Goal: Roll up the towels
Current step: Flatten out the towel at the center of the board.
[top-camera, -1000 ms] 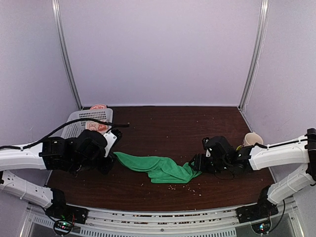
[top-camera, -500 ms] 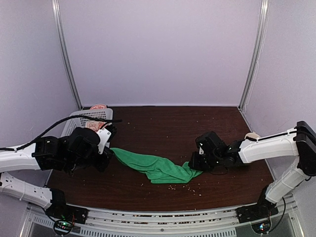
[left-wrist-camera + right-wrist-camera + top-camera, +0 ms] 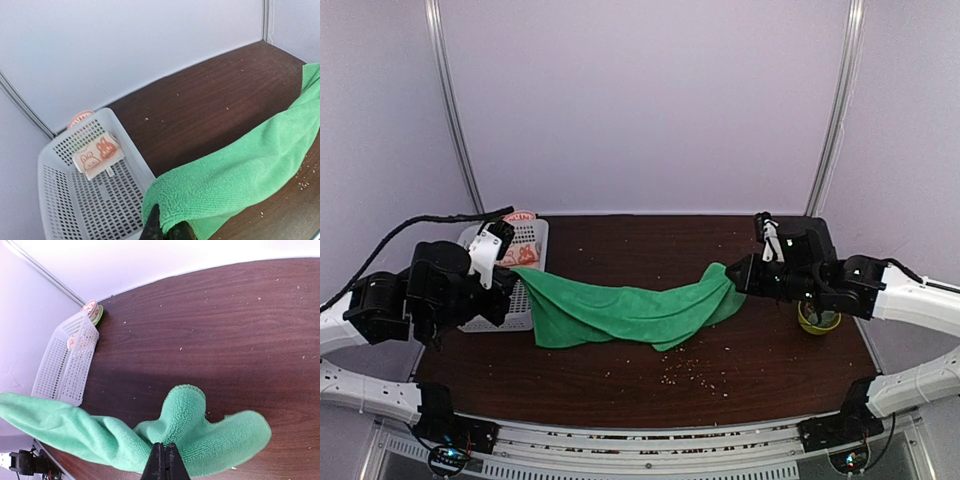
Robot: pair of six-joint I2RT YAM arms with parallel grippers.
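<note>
Green towel: we see the green towel strung across the middle of the top view, raised at both ends and sagging in a shallow curve; whether its lower edge touches the table we cannot tell
Left gripper: the left gripper, centre left of the top view, is clamped on one end of the cloth; at the bottom edge of its wrist view the fingertips are pinched together with green pile bunched around them
Right gripper: the right gripper, centre right, is closed on the opposite end; at the bottom centre of its wrist view the fingers meet, with a fold of green rising above them
Why held so: we judge the two ends are drawn apart to open the cloth into a long strip that can be laid flat for rolling
Printed towel: the printed towel lies as a small compact bundle in the basket, lower left of the left wrist view, apart from both grippers; folded or rolled, we cannot tell
Stage: we judge the green one not yet rolled
Watch: crumbs lie scattered below the sag at lower centre, and a yellow-green cup sits under the right arm, near where the cloth might come down
</note>
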